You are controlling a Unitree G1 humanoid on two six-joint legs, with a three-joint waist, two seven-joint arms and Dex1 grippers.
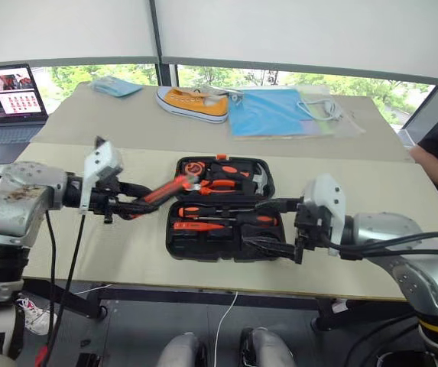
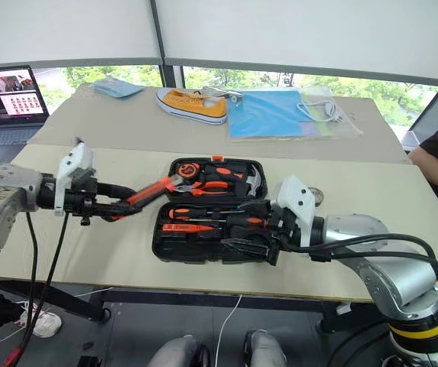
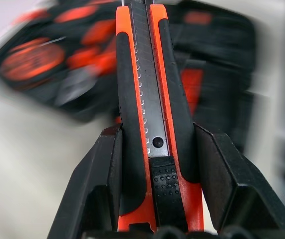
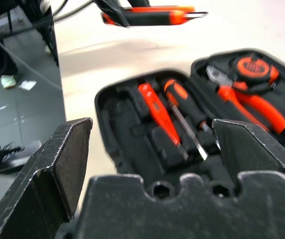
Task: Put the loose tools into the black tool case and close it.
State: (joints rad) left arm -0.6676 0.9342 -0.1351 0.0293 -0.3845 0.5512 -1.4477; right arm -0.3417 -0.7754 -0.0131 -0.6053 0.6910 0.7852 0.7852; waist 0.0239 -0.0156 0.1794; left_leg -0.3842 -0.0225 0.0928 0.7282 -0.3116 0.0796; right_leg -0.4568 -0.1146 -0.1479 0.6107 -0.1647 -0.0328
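The black tool case [image 1: 171, 234] lies open in the middle of the near table. Its front half holds two screwdrivers [image 1: 226, 211] and a slim orange tester pen [image 4: 157, 112]. My left gripper [image 1: 136, 205] hovers left of the case, shut on the orange-and-black utility knife [image 3: 147, 124]. The knife [image 1: 171, 187] points toward the case's back left corner, above the table. My right gripper [image 1: 276, 225] is at the case's front right corner, open, with nothing between its fingers [image 4: 67, 159].
Pliers [image 4: 241, 99], a round tape measure [image 1: 196, 167] and a hammer [image 1: 261, 180] sit in the case's rear half. A laptop [image 1: 8, 99] stands far left. A yellow shoe [image 1: 192, 103], a blue folder [image 1: 276, 111] and a blue cloth [image 1: 115, 86] lie on the far table. A person's arm [image 1: 433, 160] reaches in at the right edge.
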